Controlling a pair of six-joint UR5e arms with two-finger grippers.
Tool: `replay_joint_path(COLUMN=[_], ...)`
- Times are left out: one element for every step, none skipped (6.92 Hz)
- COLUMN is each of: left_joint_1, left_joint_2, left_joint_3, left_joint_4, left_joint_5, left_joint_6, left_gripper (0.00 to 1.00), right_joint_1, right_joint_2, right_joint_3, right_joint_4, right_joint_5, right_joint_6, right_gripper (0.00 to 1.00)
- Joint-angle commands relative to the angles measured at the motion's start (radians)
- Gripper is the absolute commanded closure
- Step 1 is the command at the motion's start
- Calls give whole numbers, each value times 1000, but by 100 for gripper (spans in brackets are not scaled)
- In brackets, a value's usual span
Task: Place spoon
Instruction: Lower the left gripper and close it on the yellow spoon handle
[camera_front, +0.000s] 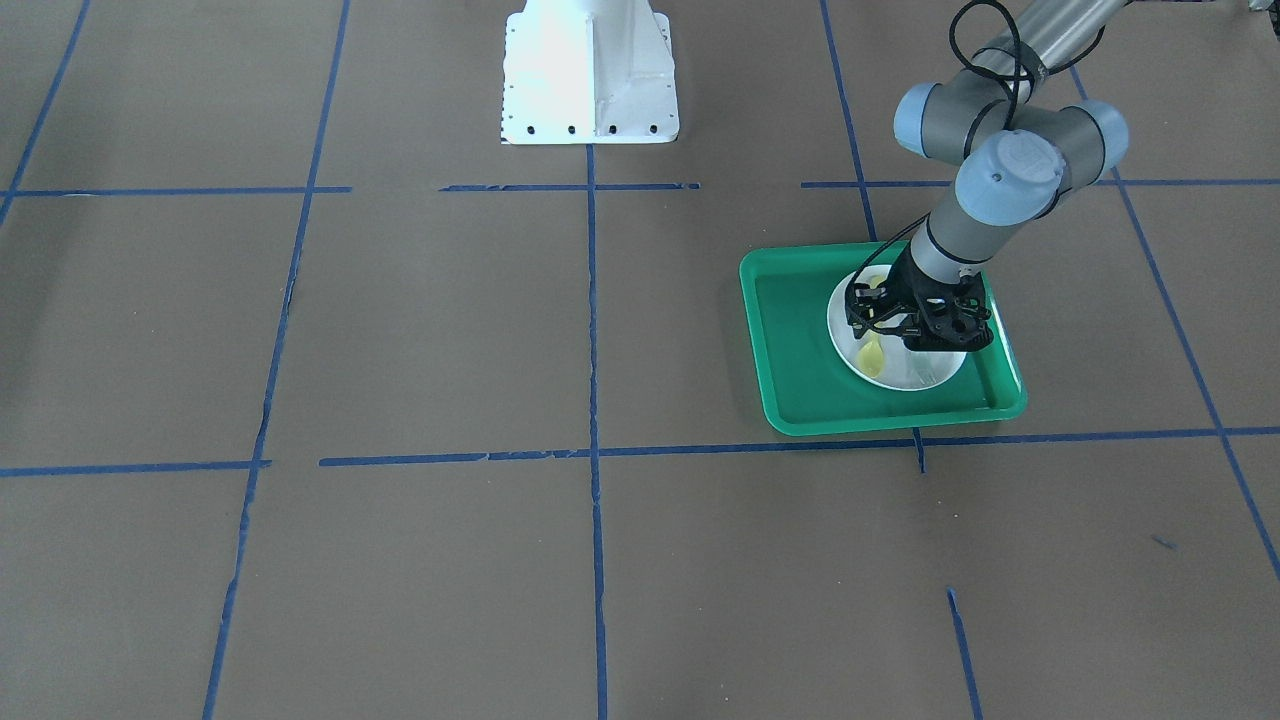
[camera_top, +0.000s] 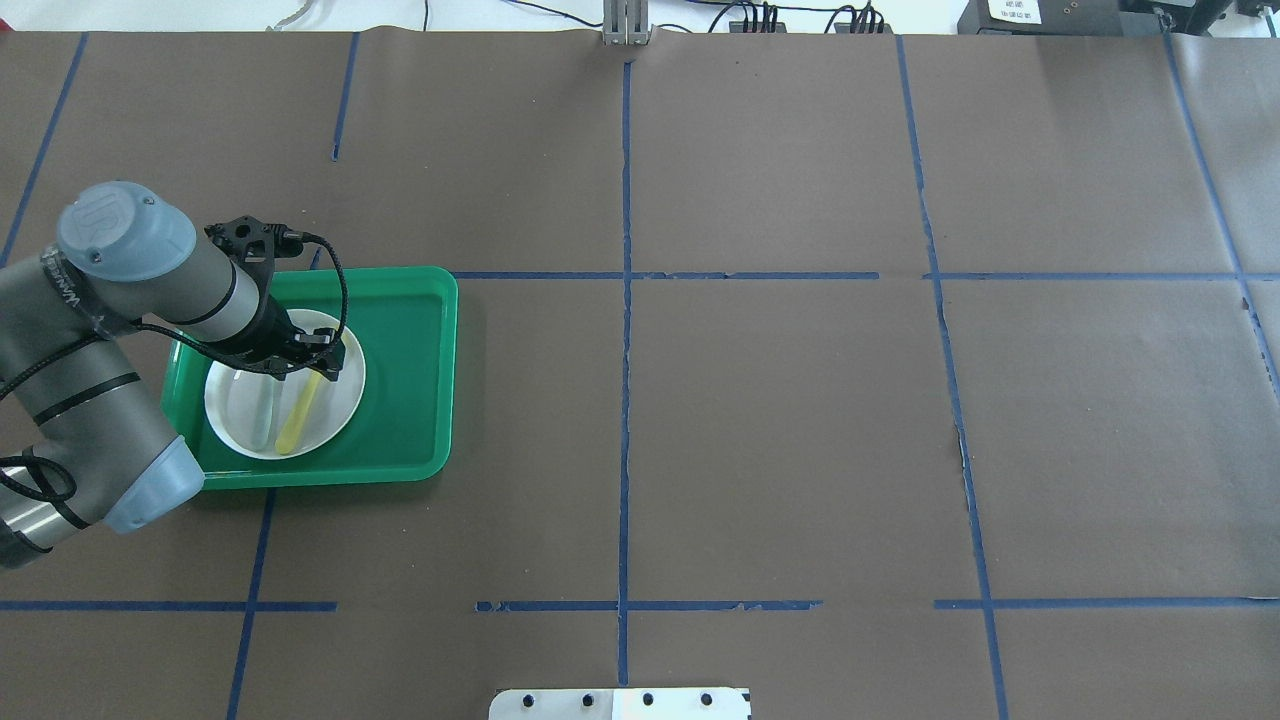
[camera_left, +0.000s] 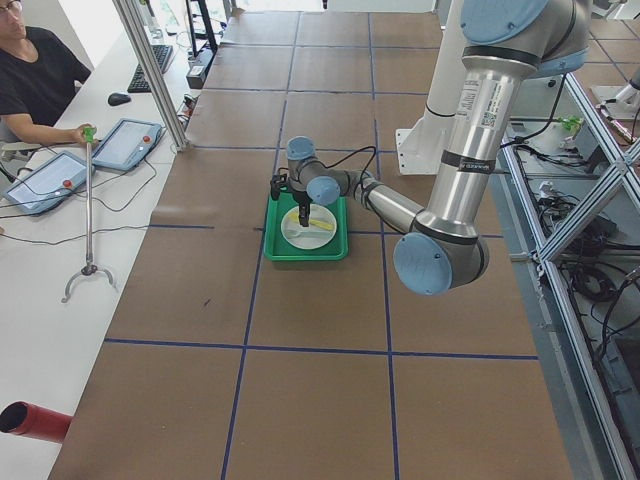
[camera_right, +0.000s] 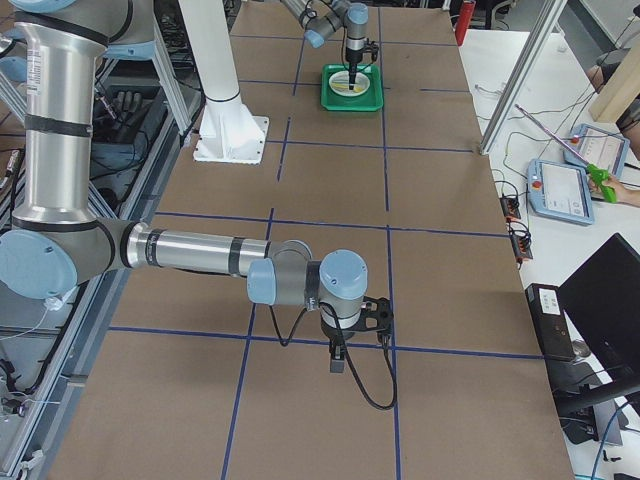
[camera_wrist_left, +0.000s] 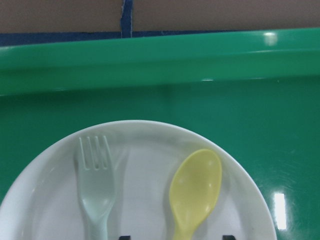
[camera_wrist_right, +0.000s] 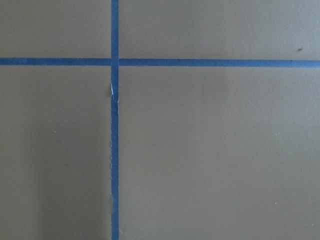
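The pale-yellow spoon (camera_wrist_left: 196, 192) lies flat on a white plate (camera_wrist_left: 145, 165), to the right of a translucent grey fork (camera_wrist_left: 96, 185). The plate sits in a green tray (camera_wrist_left: 200, 100). My left gripper (camera_top: 300, 365) hangs low over the plate (camera_top: 335, 405), open, its two fingertips (camera_wrist_left: 125, 237) spread on either side of the spoon's handle without touching it. The spoon (camera_top: 297, 415) and fork (camera_top: 262, 410) lie parallel in the overhead view. My right gripper (camera_right: 338, 362) shows only in the exterior right view, pointing down at bare table; I cannot tell whether it is open or shut.
The green tray (camera_top: 410, 370) sits on the robot's left side of the brown paper-covered table, marked with blue tape lines (camera_top: 625, 300). The white robot base (camera_front: 590, 75) stands at the table's edge. Operators' tablets (camera_left: 125, 143) lie on a side desk.
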Motion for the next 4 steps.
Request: replay_joint_path(left_joint_1=[0,2,2,2], left_joint_2=[-1,-1,0,-1], left_joint_3=[11,18,29,28], left_joint_4=[-8,-26,-37,-37], left_joint_5=[0,0,0,0], left_joint_6=[2,2,1,1], left_gripper=[37,37,37,38], right_joint_1=[0,0,0,0], right_joint_2=[0,0,0,0], right_joint_3=[0,0,0,0], right_joint_4=[0,2,0,0], right_joint_5=[0,0,0,0], right_joint_6=[-2,0,0,0], right_gripper=[0,0,0,0])
